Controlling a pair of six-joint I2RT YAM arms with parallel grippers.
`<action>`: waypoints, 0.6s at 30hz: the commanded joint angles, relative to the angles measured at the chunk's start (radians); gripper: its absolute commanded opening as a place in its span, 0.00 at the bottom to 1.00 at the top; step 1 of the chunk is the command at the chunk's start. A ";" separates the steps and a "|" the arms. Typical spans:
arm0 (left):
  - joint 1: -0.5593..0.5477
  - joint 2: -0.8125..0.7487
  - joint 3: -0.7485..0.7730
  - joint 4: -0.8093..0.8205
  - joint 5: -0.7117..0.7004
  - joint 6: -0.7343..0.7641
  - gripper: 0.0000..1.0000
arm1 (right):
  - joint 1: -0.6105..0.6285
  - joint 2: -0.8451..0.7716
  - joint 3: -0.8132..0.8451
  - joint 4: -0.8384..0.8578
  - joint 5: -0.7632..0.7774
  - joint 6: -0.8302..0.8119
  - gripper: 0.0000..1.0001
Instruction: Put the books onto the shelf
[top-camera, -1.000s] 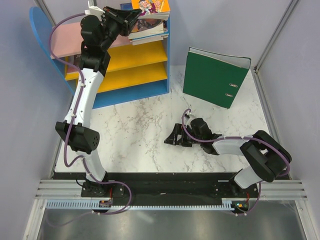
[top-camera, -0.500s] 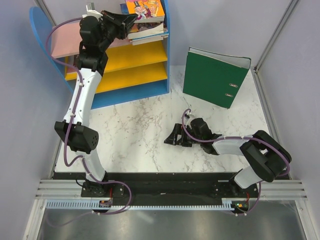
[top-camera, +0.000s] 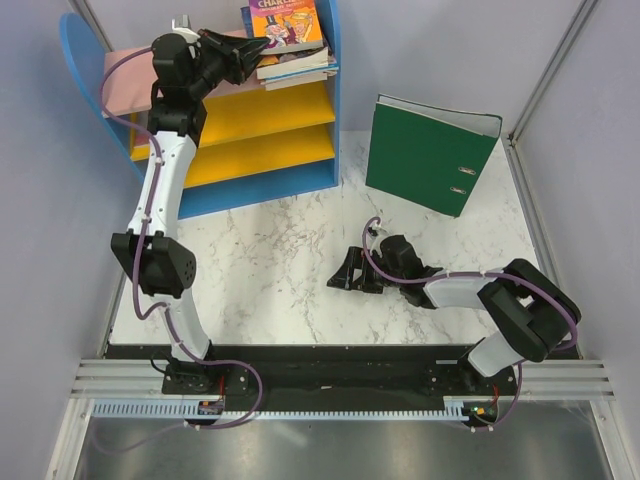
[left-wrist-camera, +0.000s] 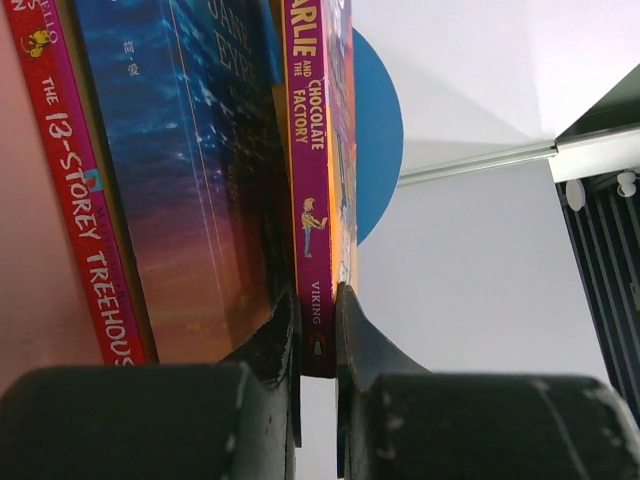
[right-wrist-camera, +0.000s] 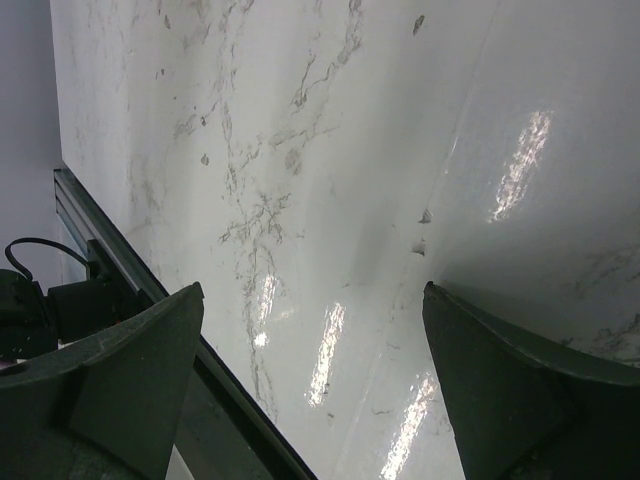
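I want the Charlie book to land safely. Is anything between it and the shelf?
Only the other books: they lie stacked on the pink top board of the shelf, right under the Charlie book that the left gripper pinches.

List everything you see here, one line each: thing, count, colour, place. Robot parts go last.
shelf: one, blue sides, pink top board, two yellow boards; far left of the table.
stacked books: at least three, including red Treehouse and dark blue Jane Eyre; lying flat at the right end of the pink top board.
Charlie book: one, purple spine; over the stack, gripped at its spine.
binder: one, green; standing on the table, right of the shelf.
table: one, white marble.
left hand: black; shut on the Charlie book.
right hand: black; open, empty, low over the table.
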 joint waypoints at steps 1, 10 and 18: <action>-0.004 -0.010 0.025 0.032 0.092 -0.026 0.11 | 0.004 0.034 0.000 -0.062 0.011 -0.017 0.98; -0.008 -0.108 -0.038 0.021 0.000 0.066 0.17 | 0.004 0.038 0.003 -0.062 0.009 -0.015 0.98; -0.011 -0.134 -0.061 0.001 0.007 0.087 0.40 | 0.004 0.035 0.003 -0.067 0.014 -0.015 0.98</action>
